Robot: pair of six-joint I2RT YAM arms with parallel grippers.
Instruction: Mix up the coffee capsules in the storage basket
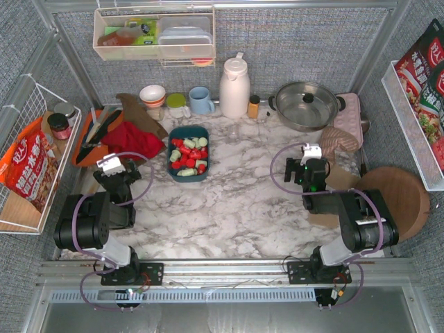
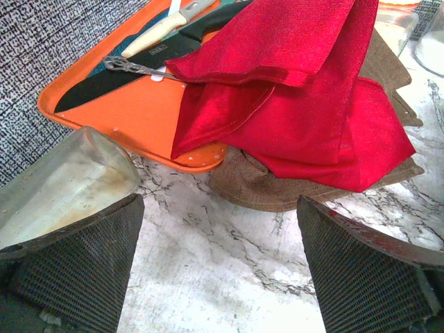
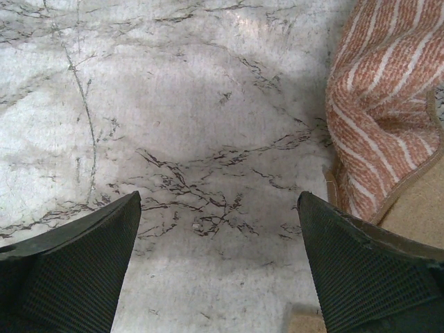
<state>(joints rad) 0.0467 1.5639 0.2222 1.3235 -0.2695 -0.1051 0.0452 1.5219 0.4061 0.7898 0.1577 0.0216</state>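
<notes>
The dark teal-blue storage basket point(image 1: 171, 134) sits on the marble table behind the middle, holding red and pale mint coffee capsules point(image 1: 188, 154). My left gripper point(image 1: 109, 164) is open and empty, to the left of the basket, near the red cloth. In the left wrist view it point(image 2: 218, 267) hovers over bare marble. My right gripper point(image 1: 311, 150) is open and empty at the right, far from the basket. In the right wrist view it point(image 3: 218, 267) is over bare marble beside a striped cloth. The basket shows in neither wrist view.
An orange tray point(image 2: 132, 114) with knives point(image 2: 114, 73) and a red cloth point(image 2: 305, 90) over a brown cloth lie at the left. Bowls, a blue mug point(image 1: 200, 100), a white jug point(image 1: 234, 87) and a pot point(image 1: 306, 104) line the back. A striped cloth point(image 3: 381, 104) and a round wooden board point(image 1: 395, 198) are at the right.
</notes>
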